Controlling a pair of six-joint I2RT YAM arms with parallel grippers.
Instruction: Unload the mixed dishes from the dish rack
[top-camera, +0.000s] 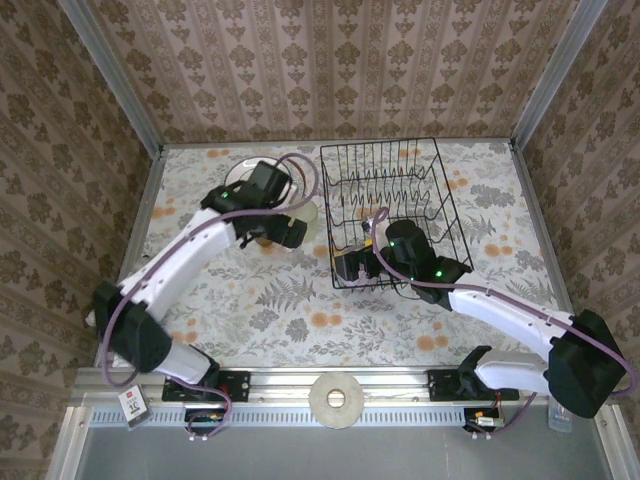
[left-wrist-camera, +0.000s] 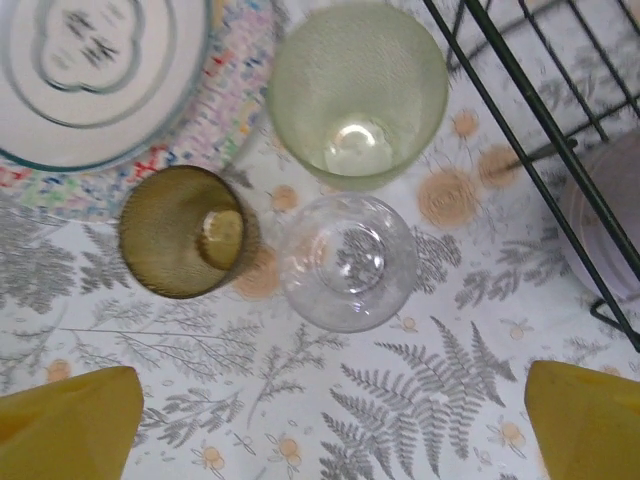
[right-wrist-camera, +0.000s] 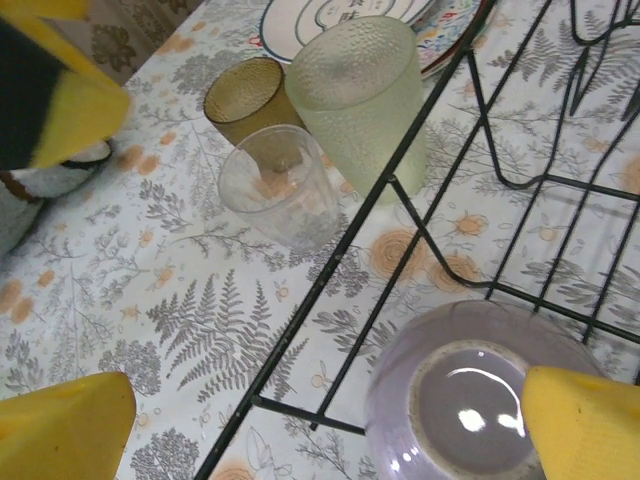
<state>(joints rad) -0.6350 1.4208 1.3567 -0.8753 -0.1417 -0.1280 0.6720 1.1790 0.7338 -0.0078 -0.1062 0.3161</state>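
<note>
Floral-printed bench (top-camera: 300, 310) underneath everything. Toward its back right, the black wire dish rack (top-camera: 328, 215), much the biggest piece on it, with raised sides and upright prongs.

Next in size, the two white arms (top-camera: 190, 262) reaching in from the near edge. Left claw (left-wrist-camera: 330, 430) hovering over the group of dishes left of the rack, released, yellow fingers (left-wrist-camera: 65, 425) spread wide with nothing between them. Right claw (right-wrist-camera: 325, 430) down at the rack's near left corner, likewise released and wide. One of its fingers overlapping the rim of the lilac bowl (right-wrist-camera: 470, 395) in the wrist view, contact impossible to tell.

Then the dishes:
- Largest, the stacked round plates (left-wrist-camera: 100, 60), out on the bench left of the rack. A white one with a ringed pattern on top, a pink-and-red rim (left-wrist-camera: 235, 100) peeking out beneath.
- After those, the lilac bowl, inside the rack at its near left corner.
- Then the pale green tumbler (left-wrist-camera: 357, 95), upright on the bench, just outside the rack's left wall.
- Then the amber cup (left-wrist-camera: 185, 232), upright, at the plates' edge.
- Smallest, the small clear glass (left-wrist-camera: 348, 262), upright, between cup and tumbler, just beside both, straight ahead of the left claw's spread fingers.
</note>
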